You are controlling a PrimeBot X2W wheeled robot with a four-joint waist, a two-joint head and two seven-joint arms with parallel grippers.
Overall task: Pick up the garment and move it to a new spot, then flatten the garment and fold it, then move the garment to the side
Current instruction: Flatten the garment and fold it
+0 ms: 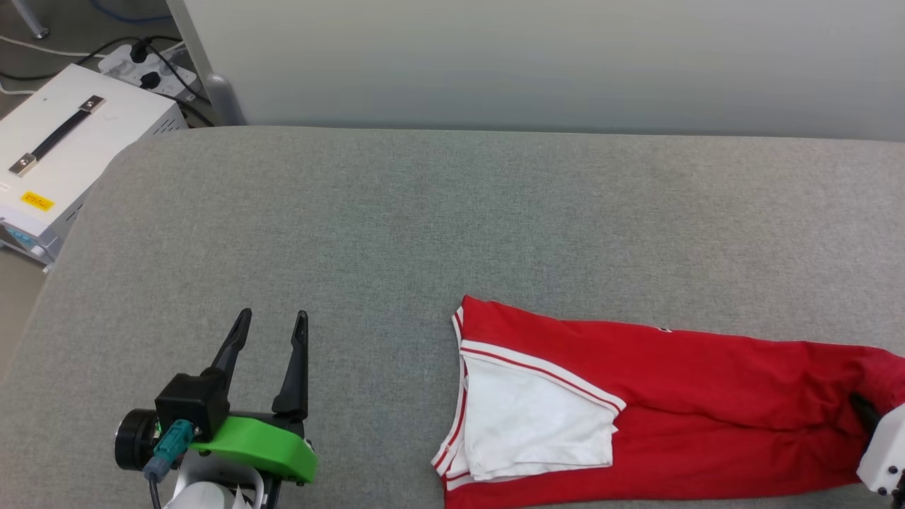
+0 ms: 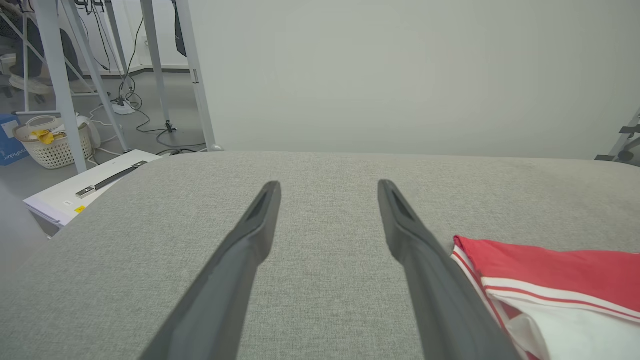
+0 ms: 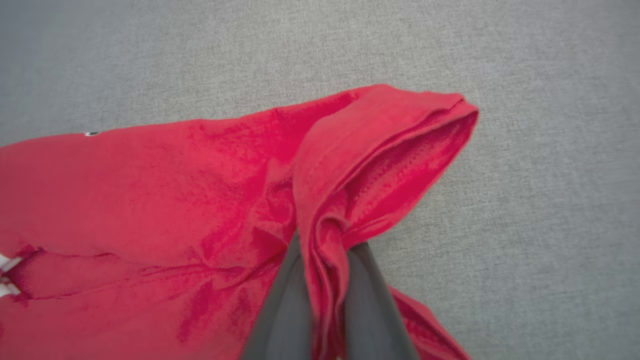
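The garment (image 1: 679,410), red with a white sleeve and striped trim, lies folded into a long strip on the grey padded table (image 1: 396,226), at the front right. My right gripper (image 3: 327,240) is shut on a bunched fold of its red hem end, which rises off the table between the two dark fingers; in the head view that gripper (image 1: 864,406) sits at the right edge. My left gripper (image 1: 272,322) hovers open over bare table, left of the garment, nothing between its fingers. The left wrist view shows the garment's sleeve end (image 2: 560,285) just right of the open fingers (image 2: 250,240).
A white box with a black handle (image 1: 63,155) stands on the floor off the table's left corner, by a power strip (image 1: 145,67). A pale wall (image 1: 537,63) runs behind the table. A laundry basket (image 2: 52,142) and metal legs stand farther left.
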